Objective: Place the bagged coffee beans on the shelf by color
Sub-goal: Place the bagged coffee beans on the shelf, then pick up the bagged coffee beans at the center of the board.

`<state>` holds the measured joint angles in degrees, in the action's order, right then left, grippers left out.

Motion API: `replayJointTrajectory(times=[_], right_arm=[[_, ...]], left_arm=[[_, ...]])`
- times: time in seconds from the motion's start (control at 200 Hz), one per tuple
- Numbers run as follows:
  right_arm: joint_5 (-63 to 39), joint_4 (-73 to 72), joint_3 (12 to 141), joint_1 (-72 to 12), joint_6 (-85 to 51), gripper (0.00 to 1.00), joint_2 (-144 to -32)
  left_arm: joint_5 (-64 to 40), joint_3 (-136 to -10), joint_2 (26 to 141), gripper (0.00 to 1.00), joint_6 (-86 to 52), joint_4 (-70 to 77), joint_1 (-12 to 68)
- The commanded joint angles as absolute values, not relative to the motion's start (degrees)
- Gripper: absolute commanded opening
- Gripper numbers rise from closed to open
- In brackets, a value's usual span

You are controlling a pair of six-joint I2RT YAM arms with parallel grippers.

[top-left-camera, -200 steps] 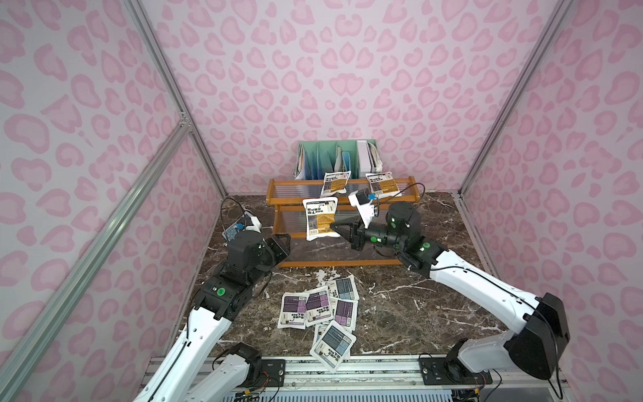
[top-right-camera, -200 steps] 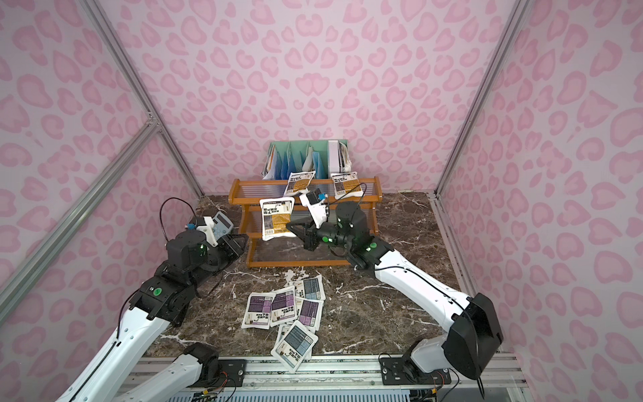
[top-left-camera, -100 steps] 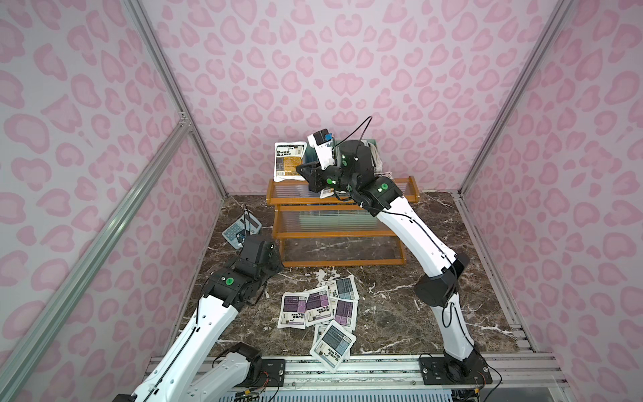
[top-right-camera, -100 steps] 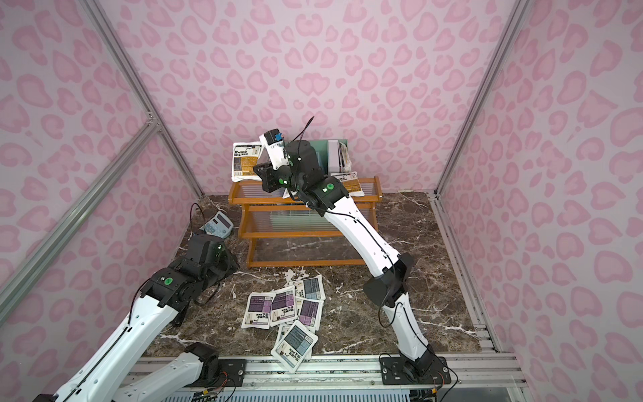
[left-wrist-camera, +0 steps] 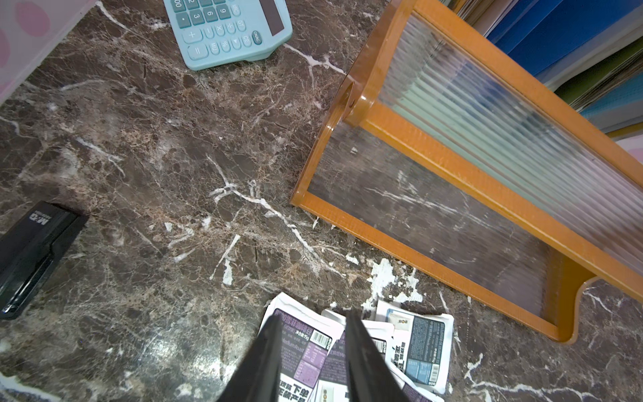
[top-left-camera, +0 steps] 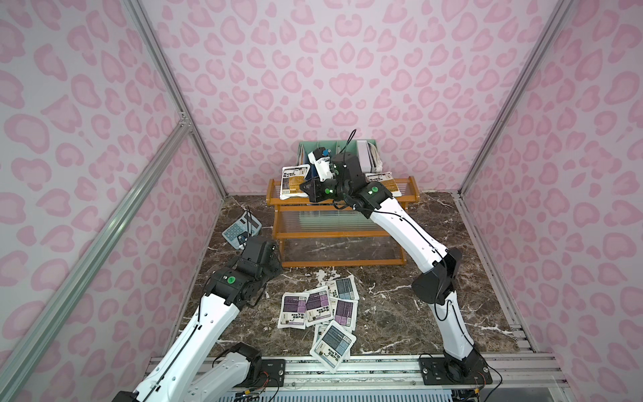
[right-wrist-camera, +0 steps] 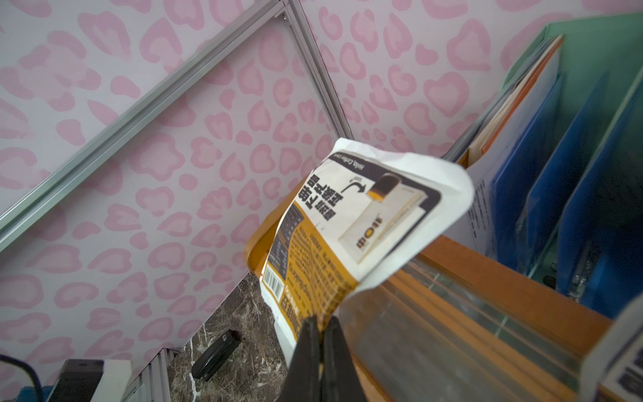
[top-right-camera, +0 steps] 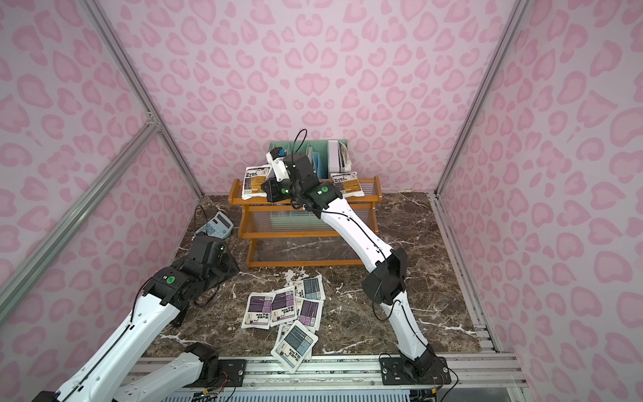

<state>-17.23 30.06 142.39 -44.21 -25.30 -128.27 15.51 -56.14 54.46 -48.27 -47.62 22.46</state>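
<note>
Right now our right gripper [right-wrist-camera: 322, 322] is clamped together on one edge of a yellow-orange pouch [right-wrist-camera: 351, 236]. The pouch rises from the fingertips, label toward the wrist camera, over the end of the top tier of the shelf [top-left-camera: 342, 235] — whether it touches the wood we cannot tell. Behind that hand, further along the same tier, a second yellow-orange pouch [top-left-camera: 382, 181] lies flat. Our left gripper [left-wrist-camera: 312, 317] hovers with its fingers apart and nothing between them. Ahead of its fingertips, on the marble, lie the purple pouches [left-wrist-camera: 306, 351] and a grey-blue pouch [left-wrist-camera: 421, 344] — part of a loose heap near the shelf's bottom tier.
</note>
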Motion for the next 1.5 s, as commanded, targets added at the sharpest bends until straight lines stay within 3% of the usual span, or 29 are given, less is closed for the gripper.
replayJointTrajectory(times=[0.0, 0.17, 0.345, 0.435, 0.495, 0.725, 0.915, 1.1, 1.285, 1.495], right_arm=[[-19.0, 29.1, 142.6, -44.0, -25.8, 0.00, -128.9], [-19.8, 29.2, 142.7, -43.5, -25.9, 0.01, -129.8], [-17.5, 30.8, 142.7, -44.0, -24.2, 0.43, -129.3], [-15.2, 31.5, 142.6, -44.7, -22.1, 0.55, -128.1], [-14.2, 32.3, 142.5, -45.3, -20.9, 0.58, -127.2], [-4.0, 37.7, 135.1, -50.4, -12.0, 0.61, -117.6], [-4.4, 29.3, 101.5, -51.5, -13.5, 0.60, -96.8], [-17.8, 16.8, 69.4, -51.0, -16.7, 0.57, -82.3], [-25.4, 2.8, 50.7, -50.9, -20.4, 0.53, -80.6], [-30.6, -1.2, 48.4, -50.6, -19.9, 0.50, -88.3]], left_arm=[[15.2, -56.1, 54.5, 0.35, -48.6, -48.5, 22.4], [15.5, -56.4, 54.6, 0.35, -48.5, -49.1, 22.4], [15.2, -56.3, 54.4, 0.35, -48.6, -49.4, 22.4], [15.1, -56.2, 54.3, 0.35, -48.5, -49.3, 22.4], [15.1, -56.1, 54.3, 0.35, -48.4, -49.2, 22.4], [13.7, -55.4, 55.8, 0.35, -46.6, -48.4, 22.4], [9.1, -53.8, 58.4, 0.35, -45.8, -47.7, 22.4], [1.1, -52.1, 63.5, 0.35, -43.1, -49.8, 22.4], [-10.5, -47.7, 68.5, 0.32, -36.4, -45.4, 22.8], [-16.6, -46.6, 72.0, 0.31, -31.8, -42.5, 27.4]])
